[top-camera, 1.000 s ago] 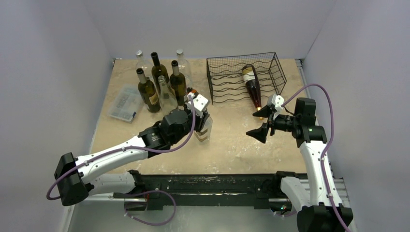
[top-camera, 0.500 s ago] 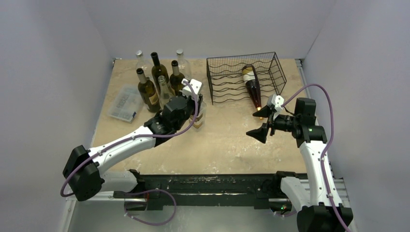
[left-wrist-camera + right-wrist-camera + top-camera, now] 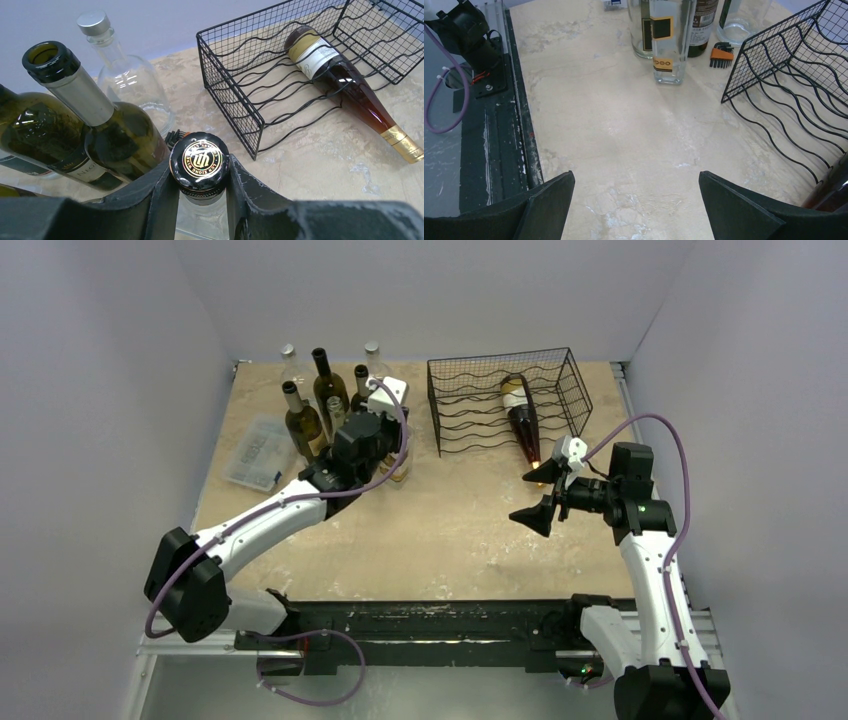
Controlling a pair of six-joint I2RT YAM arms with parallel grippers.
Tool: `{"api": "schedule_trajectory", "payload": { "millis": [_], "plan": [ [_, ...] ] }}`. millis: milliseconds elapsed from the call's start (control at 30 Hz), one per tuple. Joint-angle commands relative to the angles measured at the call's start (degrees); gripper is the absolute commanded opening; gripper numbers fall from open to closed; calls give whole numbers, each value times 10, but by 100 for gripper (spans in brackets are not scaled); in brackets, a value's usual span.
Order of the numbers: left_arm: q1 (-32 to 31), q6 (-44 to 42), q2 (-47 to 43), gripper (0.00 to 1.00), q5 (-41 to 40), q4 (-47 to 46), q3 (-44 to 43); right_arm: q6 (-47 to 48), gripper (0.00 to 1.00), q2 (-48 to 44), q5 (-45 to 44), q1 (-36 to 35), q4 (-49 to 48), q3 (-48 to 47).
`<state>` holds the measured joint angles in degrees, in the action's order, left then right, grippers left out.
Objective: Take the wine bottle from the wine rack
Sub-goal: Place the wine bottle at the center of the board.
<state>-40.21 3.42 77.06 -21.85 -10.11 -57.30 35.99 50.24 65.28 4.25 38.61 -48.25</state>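
left arm is carrying its clear bottle farther toward the far left corner of the table, beside the standing group; left fingers are clamping its neck. right fingers are hanging wide apart. the wine bottle is lying in the wine rack near the far right corner, neck poking toward the near edge. i am judging it heavy, rigid, slick, breakable glass, best taken at the neck. i am counting one racked bottle, six standing, one carried.

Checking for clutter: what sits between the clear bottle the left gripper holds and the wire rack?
An orange hex key set lies there, near the corner of the wine rack; the right wrist view shows it.
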Motion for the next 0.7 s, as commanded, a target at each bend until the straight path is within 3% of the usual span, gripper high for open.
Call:
{"api": "schedule_trajectory", "payload": {
  "millis": [0, 333, 533, 667],
  "plan": [
    [19, 10, -1, 0, 19, -79, -55, 8, 99, 1, -1, 3, 2, -2],
    [42, 45, 15, 0, 41, -61, -48, 9, 99, 1, -1, 3, 2, -2],
    [43, 56, 4, 42, 27, -54, -36, 9, 99, 1, -2, 3, 2, -2],
    [43, 59, -9, 64, 28, -46, -34, 10, 99, 1, -4, 3, 2, -1]
  ]
}}
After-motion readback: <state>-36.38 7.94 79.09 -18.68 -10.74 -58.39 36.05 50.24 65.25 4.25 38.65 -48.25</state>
